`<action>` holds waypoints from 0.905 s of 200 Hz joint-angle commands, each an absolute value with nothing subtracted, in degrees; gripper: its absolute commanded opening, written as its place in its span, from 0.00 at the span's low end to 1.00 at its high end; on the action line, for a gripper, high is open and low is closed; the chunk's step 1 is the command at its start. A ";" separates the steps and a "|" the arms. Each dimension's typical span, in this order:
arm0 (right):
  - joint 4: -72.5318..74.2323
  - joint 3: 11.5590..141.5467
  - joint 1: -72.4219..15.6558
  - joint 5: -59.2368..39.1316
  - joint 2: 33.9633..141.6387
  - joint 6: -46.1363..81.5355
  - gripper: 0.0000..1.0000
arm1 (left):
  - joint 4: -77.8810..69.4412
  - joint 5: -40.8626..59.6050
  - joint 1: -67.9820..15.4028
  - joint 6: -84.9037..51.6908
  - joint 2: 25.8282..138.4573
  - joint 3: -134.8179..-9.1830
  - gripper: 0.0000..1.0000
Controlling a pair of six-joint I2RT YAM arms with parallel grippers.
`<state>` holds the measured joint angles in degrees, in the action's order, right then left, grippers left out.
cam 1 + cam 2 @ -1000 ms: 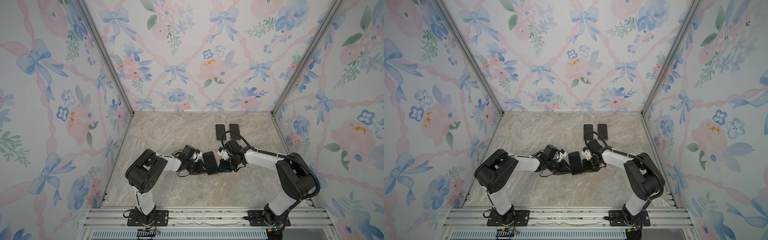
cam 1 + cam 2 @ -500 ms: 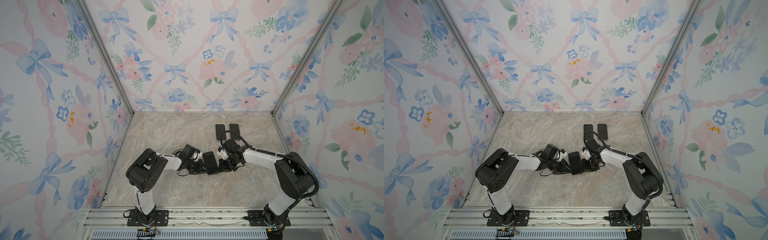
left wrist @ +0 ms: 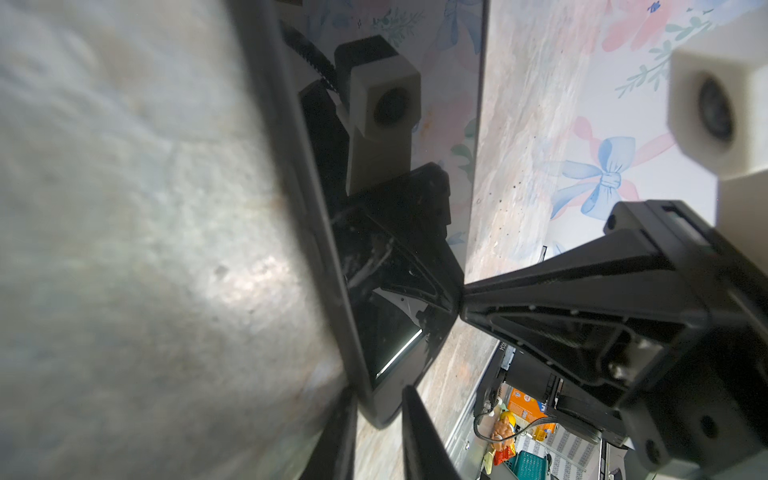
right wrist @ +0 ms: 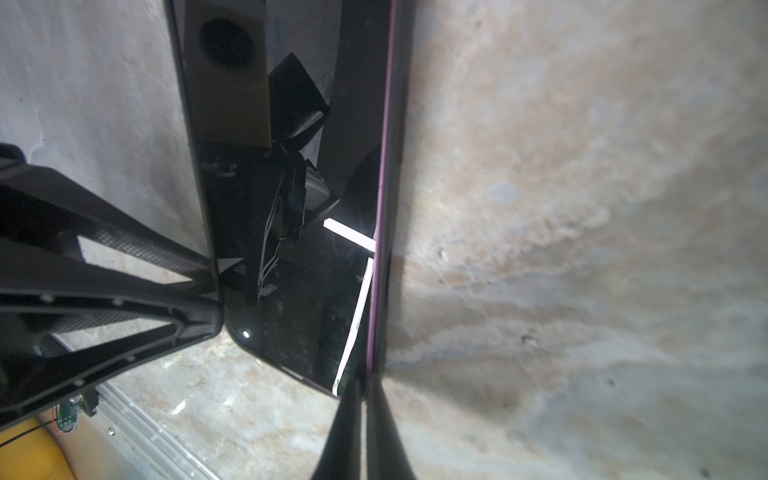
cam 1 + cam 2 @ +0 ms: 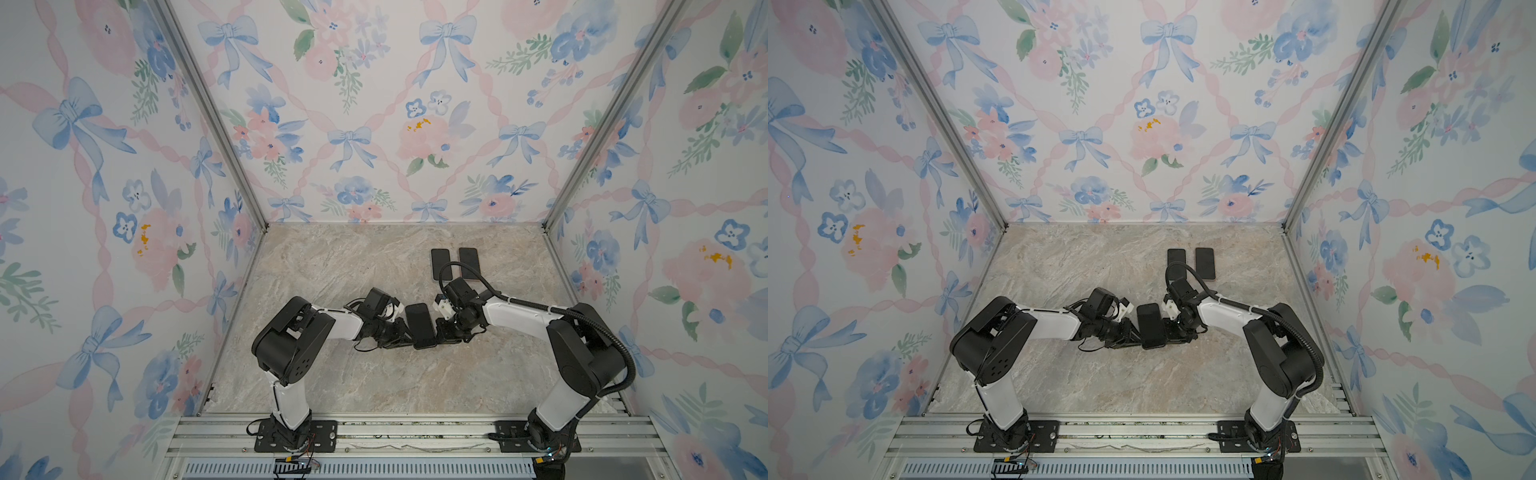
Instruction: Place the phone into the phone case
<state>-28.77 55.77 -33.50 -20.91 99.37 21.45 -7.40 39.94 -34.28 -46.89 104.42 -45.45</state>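
Two grippers meet at the tabletop's middle, where the phone lies. The left gripper clamps its near-left corner; the right gripper pinches its near-right edge. Farther back, dark slabs sit just right of centre.

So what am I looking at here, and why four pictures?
These are two robot arms, each ending in a two-fingered gripper. The two wide pictures look down from one overhead camera pair; the close-ups come from cameras on the wrists. Between the arms, over the marble table, is a dark phone. The left gripper pinches one edge; the right gripper is shut, its tip at the opposite edge. Two dark slabs lie farther back; phones or cases, I cannot tell.
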 commanded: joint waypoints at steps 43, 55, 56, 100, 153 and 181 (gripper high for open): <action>-35.74 58.53 -35.73 -14.18 94.39 18.62 0.15 | 0.83 29.10 -32.86 -44.59 103.63 -42.63 0.27; -35.44 58.98 -35.34 -13.95 92.05 18.72 0.18 | 2.63 28.40 -32.31 -43.76 102.53 -42.63 0.31; -35.34 58.98 -35.29 -13.92 91.99 18.76 0.19 | 2.72 28.39 -32.33 -43.67 102.46 -42.63 0.31; -30.62 57.96 -34.27 -15.21 93.73 19.77 0.34 | 3.34 29.81 -31.73 -43.12 102.72 -42.76 0.37; -26.90 57.28 -34.93 -16.98 98.85 20.65 0.36 | 2.36 32.12 -33.68 -43.42 105.59 -46.08 0.39; -25.71 56.37 -35.10 -17.49 100.17 20.81 0.34 | 1.57 32.60 -33.84 -43.56 107.11 -46.45 0.38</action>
<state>-27.22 56.99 -34.61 -16.38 99.11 20.18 -3.36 36.32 -33.34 -44.93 102.96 -47.72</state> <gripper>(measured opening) 0.348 0.385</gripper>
